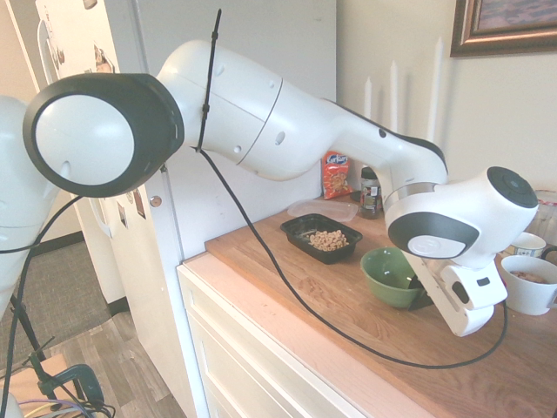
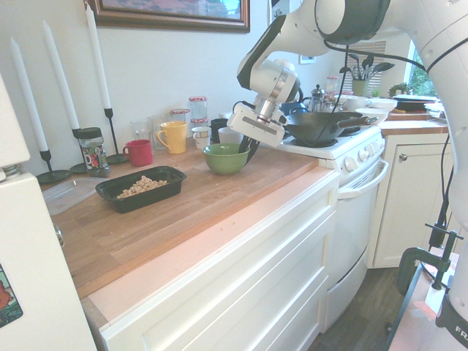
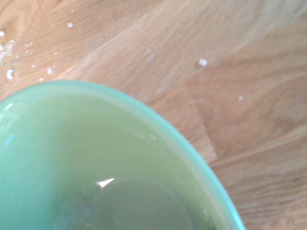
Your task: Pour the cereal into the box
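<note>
Green bowl empty, gripper pinching its rim at 3 o'clock; careless release could tip it. Cereal already in box.

A green bowl sits upright on the wooden surface, with pale crumbs scattered on the wood beside it. Near the wall stand a red mug and a yellow mug, just apart. Three white candles rise in dark holders. A clear lid, possibly a container, lies flat by a snack bag. A dark wok rests on the white stove.
</note>
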